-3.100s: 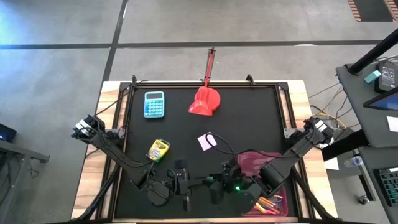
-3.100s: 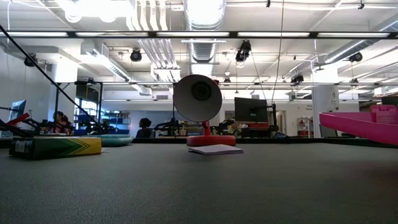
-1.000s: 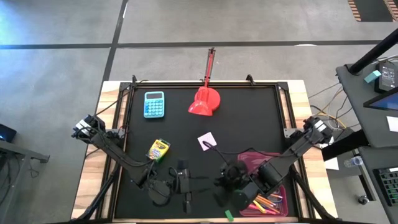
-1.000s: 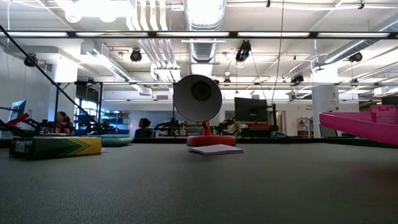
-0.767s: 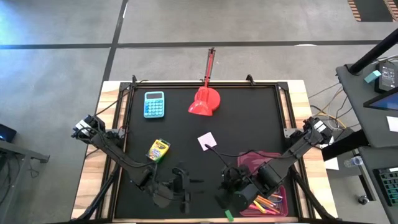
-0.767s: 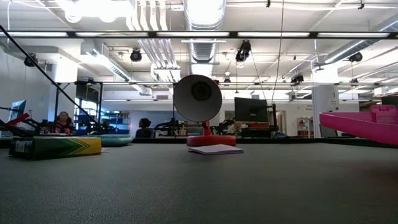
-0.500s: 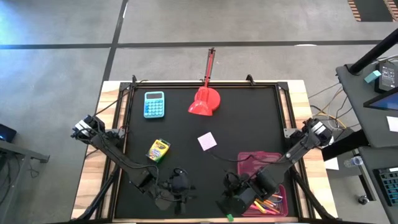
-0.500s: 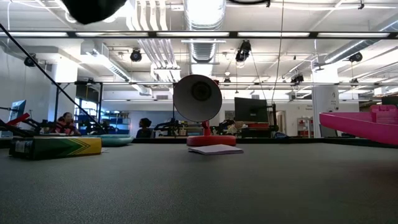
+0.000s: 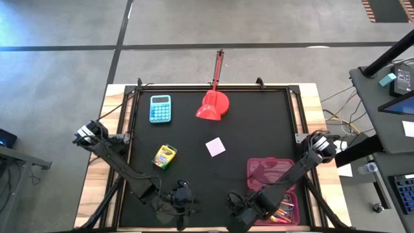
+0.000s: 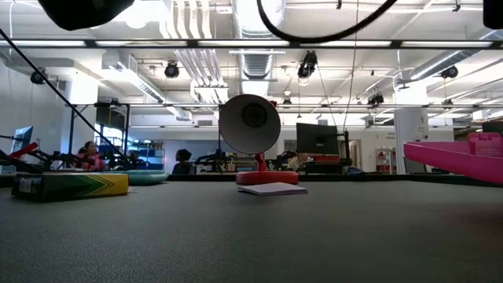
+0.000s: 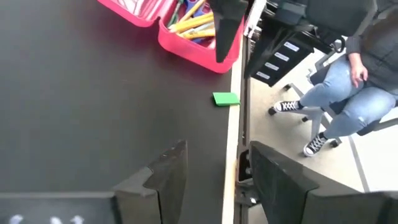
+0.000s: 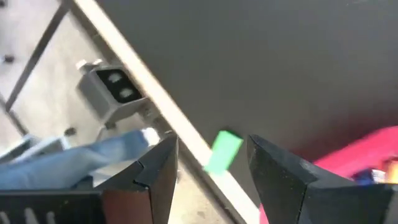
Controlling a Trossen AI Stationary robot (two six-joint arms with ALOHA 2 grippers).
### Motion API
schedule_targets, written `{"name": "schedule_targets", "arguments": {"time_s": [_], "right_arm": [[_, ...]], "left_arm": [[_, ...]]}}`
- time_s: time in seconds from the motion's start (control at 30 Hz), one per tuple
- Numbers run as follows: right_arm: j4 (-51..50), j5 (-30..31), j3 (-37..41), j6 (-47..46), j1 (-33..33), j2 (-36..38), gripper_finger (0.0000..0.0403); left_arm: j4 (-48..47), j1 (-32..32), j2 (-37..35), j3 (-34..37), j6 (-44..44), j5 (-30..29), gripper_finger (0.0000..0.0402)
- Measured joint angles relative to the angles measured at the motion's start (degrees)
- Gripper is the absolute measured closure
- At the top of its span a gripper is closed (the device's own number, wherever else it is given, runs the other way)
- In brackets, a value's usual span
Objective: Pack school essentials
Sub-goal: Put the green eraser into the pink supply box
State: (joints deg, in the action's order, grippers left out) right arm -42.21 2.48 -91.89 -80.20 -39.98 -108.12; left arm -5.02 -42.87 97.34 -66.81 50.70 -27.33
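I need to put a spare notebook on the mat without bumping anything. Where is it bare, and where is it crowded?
Bare: the wide stretch between the red lamp and the pink case, and the patch between crayon box and note pad. Crowded: the near edge, where the left end effector and right end effector sit, open, by the case.

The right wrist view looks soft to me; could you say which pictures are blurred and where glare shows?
Right wrist view: motion-smeared, the green eraser fuzzy. Left wrist view: sharp on the pink case. Low view: ceiling lights flare white, the red lamp backlit. High view: even light, no glare.
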Motion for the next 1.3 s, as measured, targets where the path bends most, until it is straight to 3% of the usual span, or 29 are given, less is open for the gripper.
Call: {"name": "schedule_targets", "arguments": {"time_s": [0.3,0.57,0.7,0.83,0.97,1.1,1.3], "right_arm": [[0.1,-2.7,-6.4,8.0,-0.4,-7.2,0.0222],[-21.5,-6.1,-21.5,14.5,-0.4,-17.9,0.0222],[-25.6,-6.1,-27.8,17.2,-0.4,-21.2,0.0222],[-26.7,-6.6,-30.6,19.1,-0.5,-23.3,0.0222],[-29.4,-7.5,-30.7,19.7,-0.5,-24.3,0.0222],[-29.1,-7.4,-30.7,17.8,-0.5,-24.4,0.0222],[-29.1,-8.1,-30.7,12.9,-0.7,-24.4,0.0222]], "left_arm": [[0.0,-1.2,0.0,0.0,0.1,0.1,0.0246],[0.5,-1.2,0.0,0.0,0.0,0.1,0.0246],[0.6,-1.3,-1.7,-1.0,-0.4,0.3,0.0246],[0.1,-1.1,-6.2,-1.8,-8.3,0.3,0.0246],[-2.5,1.7,-15.6,-2.3,-20.7,-1.3,0.0246],[-1.4,3.4,-26.5,-3.0,-22.2,-9.0,0.0246],[4.6,1.4,-33.7,-1.7,-30.4,-9.4,0.0247]]}}
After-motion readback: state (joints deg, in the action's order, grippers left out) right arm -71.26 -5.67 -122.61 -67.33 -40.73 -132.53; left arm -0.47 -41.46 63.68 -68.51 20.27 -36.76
